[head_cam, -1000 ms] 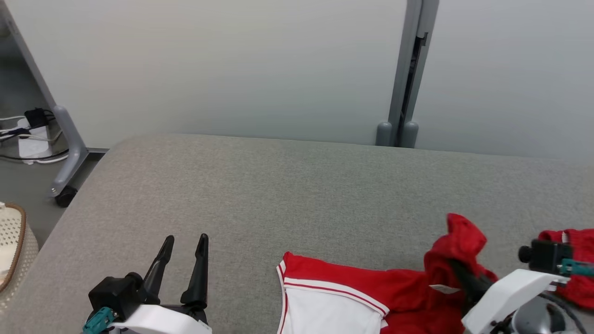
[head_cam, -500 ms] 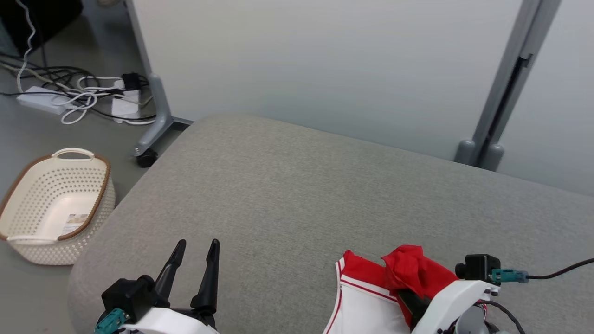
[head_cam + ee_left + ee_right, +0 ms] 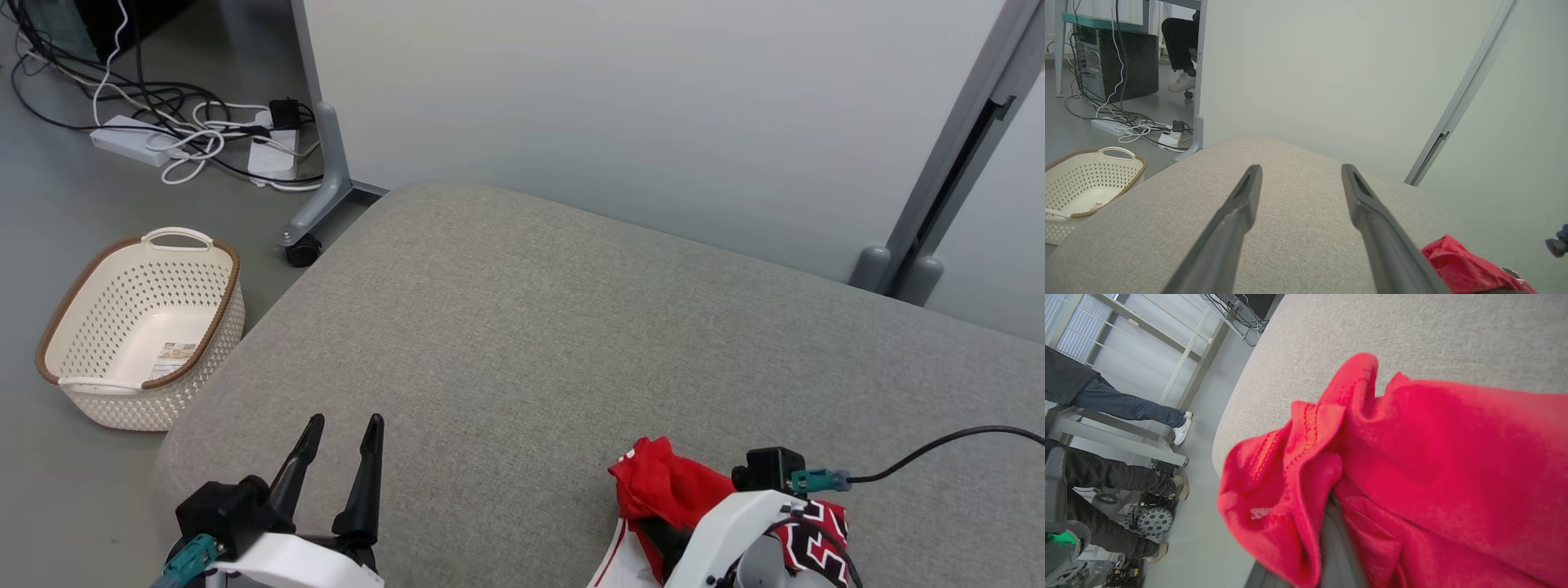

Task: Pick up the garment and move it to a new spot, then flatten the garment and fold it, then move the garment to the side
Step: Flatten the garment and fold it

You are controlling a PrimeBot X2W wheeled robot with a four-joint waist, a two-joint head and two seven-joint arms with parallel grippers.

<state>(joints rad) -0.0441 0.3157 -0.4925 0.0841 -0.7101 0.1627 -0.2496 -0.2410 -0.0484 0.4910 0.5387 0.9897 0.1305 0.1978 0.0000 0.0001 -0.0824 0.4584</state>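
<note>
Your right gripper (image 3: pixel 653 532), lower right, pinches the bunched red garment (image 3: pixel 665 490); your left gripper (image 3: pixel 344 423), lower left, hovers spread over the grey cushion (image 3: pixel 531 327).

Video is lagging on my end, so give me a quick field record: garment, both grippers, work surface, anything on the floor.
garment: red and white fabric jersey, bunched up
surface: grey fabric cushion
right gripper: shut on the jersey
left gripper: open, empty, above the cushion
floor: cream perforated plastic basket, left of the cushion
</note>
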